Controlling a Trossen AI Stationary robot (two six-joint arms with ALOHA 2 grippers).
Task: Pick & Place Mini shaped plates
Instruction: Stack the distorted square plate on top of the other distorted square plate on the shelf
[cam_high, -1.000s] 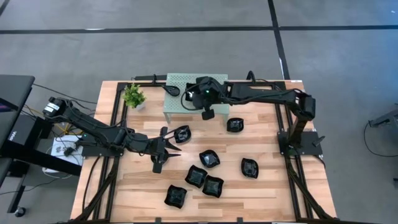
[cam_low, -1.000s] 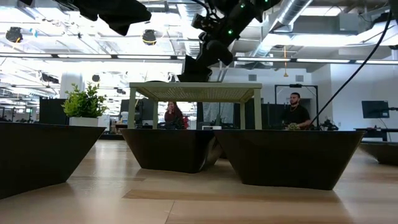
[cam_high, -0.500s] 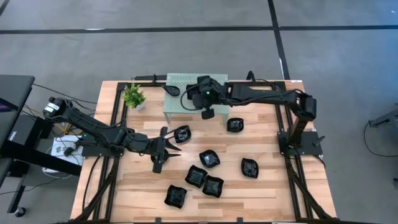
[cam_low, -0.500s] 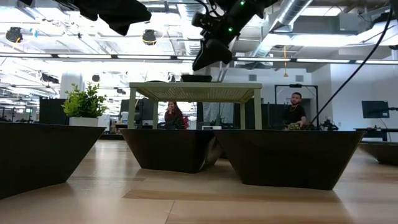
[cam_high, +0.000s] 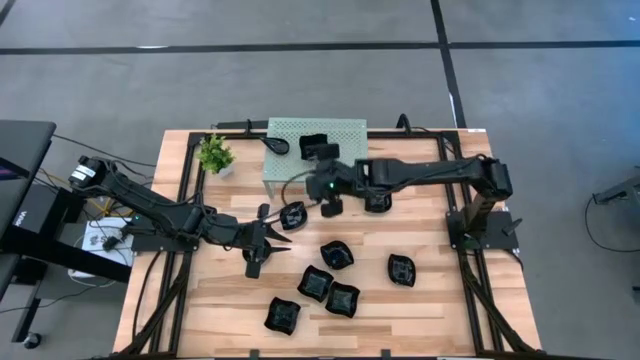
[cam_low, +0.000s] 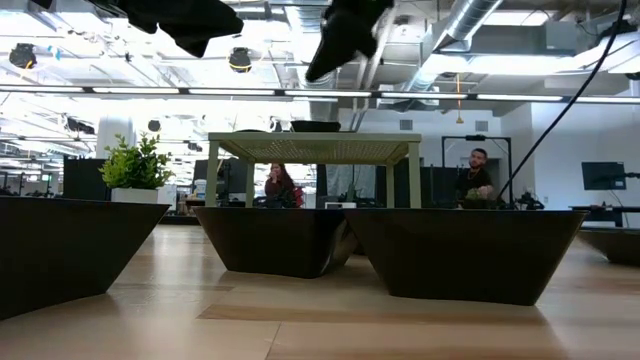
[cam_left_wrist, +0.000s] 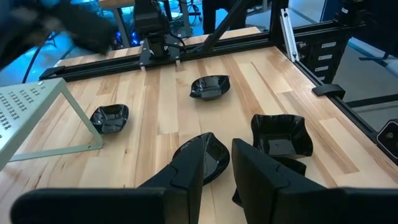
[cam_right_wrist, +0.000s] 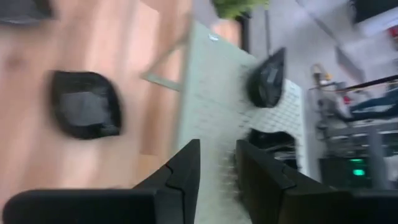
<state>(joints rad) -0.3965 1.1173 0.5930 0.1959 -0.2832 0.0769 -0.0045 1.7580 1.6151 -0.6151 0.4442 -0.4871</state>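
Several small black shaped plates lie on the wooden table (cam_high: 230, 300), among them one (cam_high: 293, 215) by the stand, one (cam_high: 377, 200) and one (cam_high: 337, 255). A pale green perforated stand (cam_high: 345, 130) at the far side carries a teardrop plate (cam_high: 275, 145) and a squarish plate (cam_high: 315, 148), both resting on its top. My right gripper (cam_high: 327, 205) hovers open just off the stand's near edge, its fingers (cam_right_wrist: 186, 168) holding nothing. My left gripper (cam_high: 283, 232) hangs open at the table's left, near a shaped plate (cam_left_wrist: 211, 155).
A small potted plant (cam_high: 215, 153) stands at the far left corner beside the stand. More plates cluster near the front edge (cam_high: 315, 284), (cam_high: 342, 299), (cam_high: 282, 316), and one lies to the right (cam_high: 401, 269). People sit in the room behind the table (cam_low: 478, 180).
My right gripper has let go of the squarish plate on the stand's top, risen and drawn back toward the table's near edge, turning as it went. The plate stays on the stand.
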